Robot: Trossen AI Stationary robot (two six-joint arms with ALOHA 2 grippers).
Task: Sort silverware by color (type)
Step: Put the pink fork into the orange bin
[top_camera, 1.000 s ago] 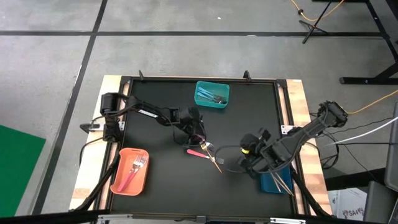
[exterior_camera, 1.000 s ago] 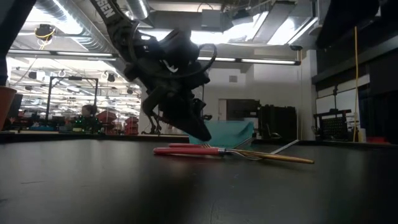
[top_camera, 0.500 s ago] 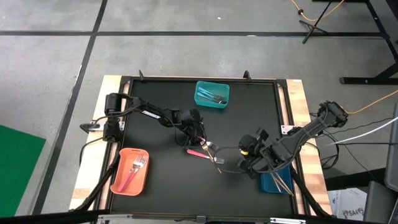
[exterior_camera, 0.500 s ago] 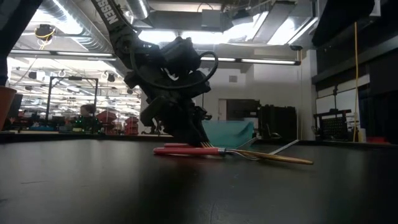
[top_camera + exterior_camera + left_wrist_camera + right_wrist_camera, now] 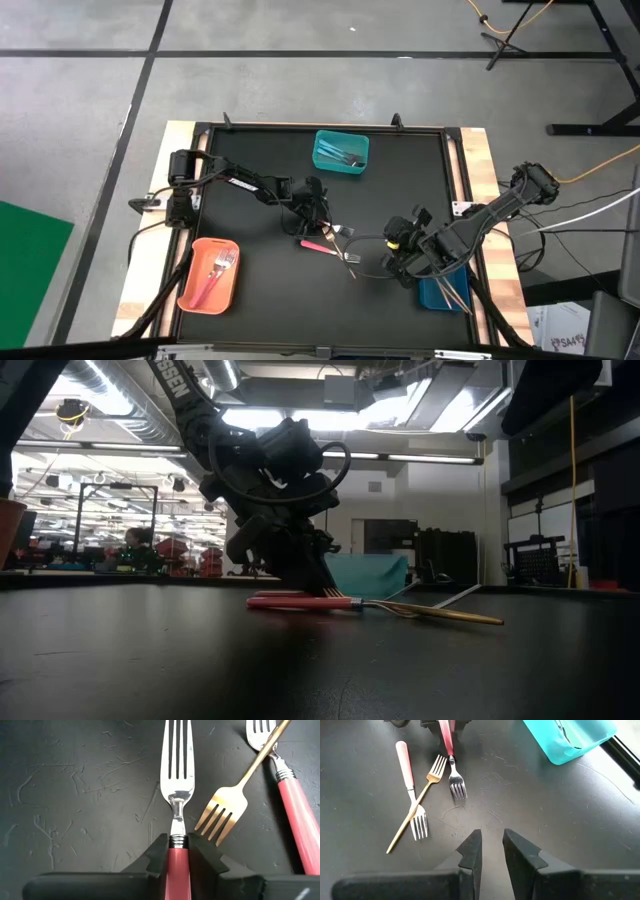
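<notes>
1. Right now my left gripper (image 5: 178,857) is down at the middle of the table (image 5: 250,160), its fingers pinching the handle of a pink fork (image 5: 177,795) just behind the metal collar, which I judge gives a firm hold for lifting it.
2. That fork lies flat, and the low view suggests it is not yet lifted, though I cannot be sure of contact.
3. Just beside it, a gold fork (image 5: 417,802) lies crossed over a second pink fork (image 5: 410,785); I'd judge taking the free one first avoids dragging that pair.
4. The orange bin (image 5: 208,275) at the near left corner holds pink-handled pieces, so I take it as the destination. A teal bin (image 5: 341,151) sits at the far edge with utensils inside; the blue bin (image 5: 436,294) near the right edge is mostly covered by my right arm.
5. My right gripper (image 5: 491,845) hovers above bare table, near the forks, fingers slightly spread and holding nothing.
6. Hidden: the gripped handle's rear end, and the exact contents of the teal and blue bins.
</notes>
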